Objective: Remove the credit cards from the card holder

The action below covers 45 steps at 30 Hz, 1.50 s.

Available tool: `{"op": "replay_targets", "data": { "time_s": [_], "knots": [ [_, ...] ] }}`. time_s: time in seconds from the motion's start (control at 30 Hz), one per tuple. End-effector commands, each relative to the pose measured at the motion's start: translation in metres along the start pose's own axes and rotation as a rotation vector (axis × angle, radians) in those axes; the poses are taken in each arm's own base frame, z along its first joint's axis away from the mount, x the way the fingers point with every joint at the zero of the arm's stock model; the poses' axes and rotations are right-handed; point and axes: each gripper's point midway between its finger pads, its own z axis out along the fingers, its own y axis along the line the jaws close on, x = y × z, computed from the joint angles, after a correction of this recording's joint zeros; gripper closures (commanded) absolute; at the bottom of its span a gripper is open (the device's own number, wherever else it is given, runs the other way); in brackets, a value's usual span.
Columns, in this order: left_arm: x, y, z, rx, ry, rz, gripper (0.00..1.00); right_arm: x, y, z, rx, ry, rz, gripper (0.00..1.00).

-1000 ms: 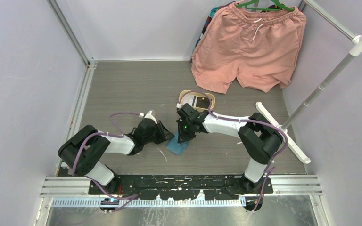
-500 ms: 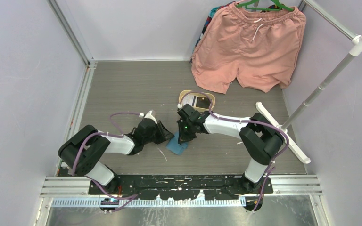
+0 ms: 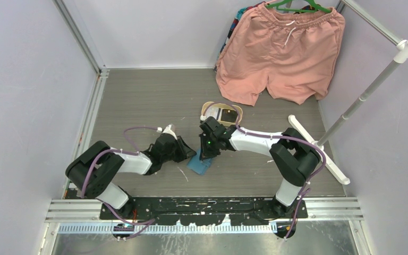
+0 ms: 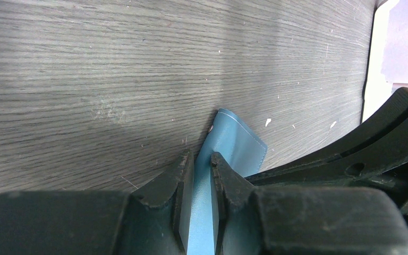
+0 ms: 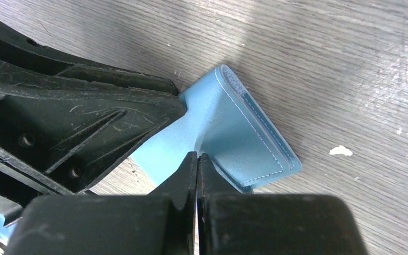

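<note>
The holder (image 3: 200,166) lies on the tabletop (image 3: 138,101) between the two arms, partly folded open. The left hand (image 4: 202,159) pinches one blue flap, holding it up on edge. The right hand (image 5: 196,158) is pressed together at the crease (whether a layer or a card edge sits between its tips, I cannot tell). No cards show. This looks like the opening step. Next, the pocket needs spreading to bare a card edge.
</note>
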Motion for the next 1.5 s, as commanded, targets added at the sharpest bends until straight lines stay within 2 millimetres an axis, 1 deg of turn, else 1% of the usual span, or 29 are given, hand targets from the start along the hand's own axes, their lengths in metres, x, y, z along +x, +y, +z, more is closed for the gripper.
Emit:
{"op": "replay_targets", "data": {
  "time_s": [0.0,0.13,0.53,0.73,0.8,0.93,1.13,1.3,1.47],
  "knots": [
    [0.015,0.034,0.001,-0.123,0.053,0.036,0.8,-0.025,0.024,-0.012,-0.064,-0.085,-0.008,0.99],
    [0.016,0.034,0.001,-0.123,0.054,0.037,0.8,-0.023,0.023,-0.009,-0.061,-0.074,-0.006,0.99],
    [0.016,0.036,0.0,-0.128,0.053,0.034,0.8,-0.012,0.011,0.008,-0.038,-0.044,0.011,0.99],
    [0.016,0.035,0.0,-0.126,0.053,0.033,0.79,-0.005,-0.001,0.02,-0.014,-0.039,0.016,0.99],
    [0.016,0.036,0.0,-0.129,0.054,0.033,0.79,-0.002,-0.004,0.022,-0.005,-0.037,0.018,0.99],
    [0.016,0.038,0.0,-0.134,0.053,0.032,0.79,-0.001,-0.007,0.018,0.006,-0.047,0.016,0.99],
    [0.017,0.039,0.002,-0.139,0.055,0.032,0.79,-0.001,-0.011,0.006,0.026,-0.069,0.009,0.99],
    [0.019,0.043,0.004,-0.146,0.059,0.028,0.8,0.002,-0.02,-0.002,0.062,-0.105,0.004,0.99],
    [0.017,0.044,0.005,-0.152,0.048,0.034,0.8,0.003,-0.029,-0.004,0.117,-0.158,-0.014,0.99]
  ]
}}
